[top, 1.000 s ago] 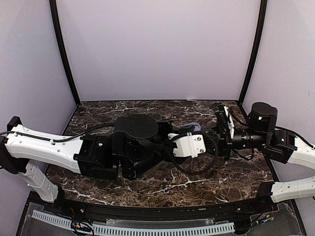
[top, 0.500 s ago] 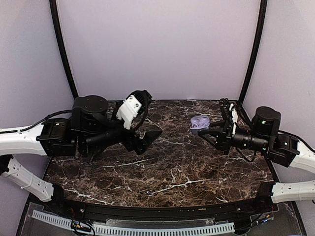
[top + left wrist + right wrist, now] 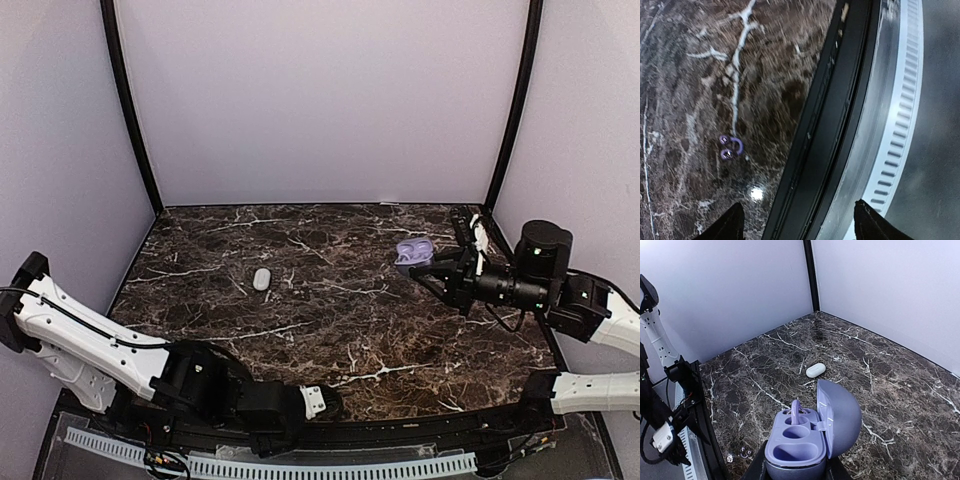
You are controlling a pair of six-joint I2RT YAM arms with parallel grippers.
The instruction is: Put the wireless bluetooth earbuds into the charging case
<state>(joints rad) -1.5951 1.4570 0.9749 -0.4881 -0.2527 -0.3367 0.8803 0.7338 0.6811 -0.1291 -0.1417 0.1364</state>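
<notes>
My right gripper [image 3: 432, 265] [image 3: 795, 469] is shut on the charging case [image 3: 414, 251] [image 3: 805, 440], holding it above the back right of the table with its lid open. A lilac earbud [image 3: 796, 412] stands upright in the case's far slot; the other slots show empty. A second tiny purple earbud [image 3: 730, 148] [image 3: 745, 452] lies on the marble by the front edge. My left gripper [image 3: 325, 402] [image 3: 797, 204] hangs open and empty over the table's front rim, the earbud a little ahead of its left finger.
A plain white oval pebble [image 3: 262, 279] [image 3: 815, 370] lies left of centre on the dark marble table [image 3: 350, 330]. A black rail [image 3: 840, 125] and a white slotted duct [image 3: 300, 468] [image 3: 905, 100] run along the front edge. Walls enclose three sides.
The left arm left the case at the centre, swung out to the back left, then down to the front edge, and its jaws opened. The right gripper carried the case slightly back and right.
</notes>
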